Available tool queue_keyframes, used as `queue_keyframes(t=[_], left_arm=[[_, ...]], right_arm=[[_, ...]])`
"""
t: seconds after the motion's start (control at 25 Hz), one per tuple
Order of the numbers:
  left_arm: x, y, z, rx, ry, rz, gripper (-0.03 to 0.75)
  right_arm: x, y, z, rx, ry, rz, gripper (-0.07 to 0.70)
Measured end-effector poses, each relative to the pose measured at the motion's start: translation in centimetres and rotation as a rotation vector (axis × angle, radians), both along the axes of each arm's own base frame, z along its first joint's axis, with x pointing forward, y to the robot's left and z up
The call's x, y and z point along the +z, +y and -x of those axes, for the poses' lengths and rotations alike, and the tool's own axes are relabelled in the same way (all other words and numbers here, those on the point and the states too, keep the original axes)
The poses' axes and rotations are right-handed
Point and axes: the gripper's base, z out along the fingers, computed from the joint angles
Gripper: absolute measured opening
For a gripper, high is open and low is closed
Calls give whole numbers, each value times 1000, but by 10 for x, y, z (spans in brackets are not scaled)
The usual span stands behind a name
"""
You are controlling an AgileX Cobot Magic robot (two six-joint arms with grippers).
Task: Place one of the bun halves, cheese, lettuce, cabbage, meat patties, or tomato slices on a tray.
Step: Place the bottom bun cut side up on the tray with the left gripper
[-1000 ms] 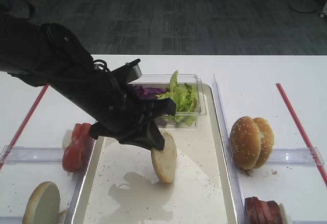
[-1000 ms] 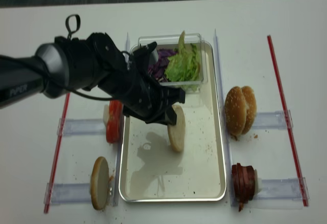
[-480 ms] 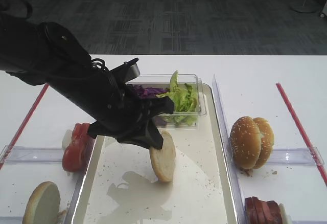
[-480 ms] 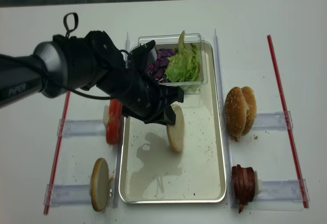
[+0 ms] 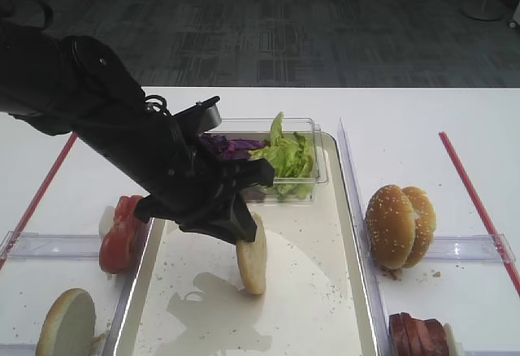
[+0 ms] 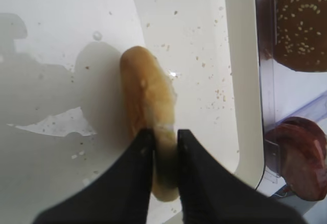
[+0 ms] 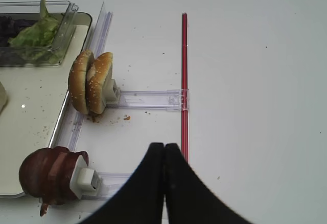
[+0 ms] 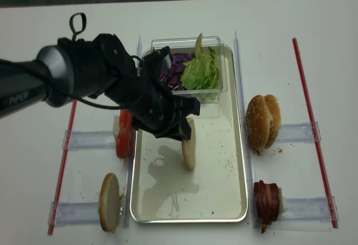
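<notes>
Your left gripper (image 6: 164, 150) sits over the middle of the tray (image 5: 357, 234), its two fingers (image 6: 137, 178) pressed close on either face of the flat bun half (image 5: 252, 258), which stands on edge with its lower rim at or just above the tray floor; contact there cannot be confirmed. At the tray's far end, the clear tub (image 5: 313, 149) holds lettuce (image 5: 286, 157) and cabbage (image 5: 231, 146). Tomato slices (image 5: 120, 234) stand left of the tray, seeded bun halves (image 5: 398, 224) and meat patties (image 5: 418, 336) right. Your right gripper (image 7: 164, 155) hovers over the table (image 7: 255, 81), jaws half open, holding nothing.
</notes>
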Motion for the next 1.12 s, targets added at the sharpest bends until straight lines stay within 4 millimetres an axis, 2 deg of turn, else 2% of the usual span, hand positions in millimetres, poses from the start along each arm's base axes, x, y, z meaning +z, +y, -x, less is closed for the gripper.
queue_keyframes(t=[0.28,0.44,0.6,0.88,0.96,1.12], left_arm=[[0,0,0,0,0,-4,111],[-1,1,0,9,7,-14,159],[-4,6,1,21,23,-78,272],[-6,10,1,24,33,-130,555],[-6,10,2,24,36,-131,590],[-6,10,2,24,35,-133,607]], right_arm=[[0,0,0,0,0,0,364],[0,0,0,0,0,0,364],[0,0,0,0,0,0,364],[0,0,0,-2,0,-3,364],[0,0,0,-2,0,-3,364],[0,0,0,-2,0,-3,364]])
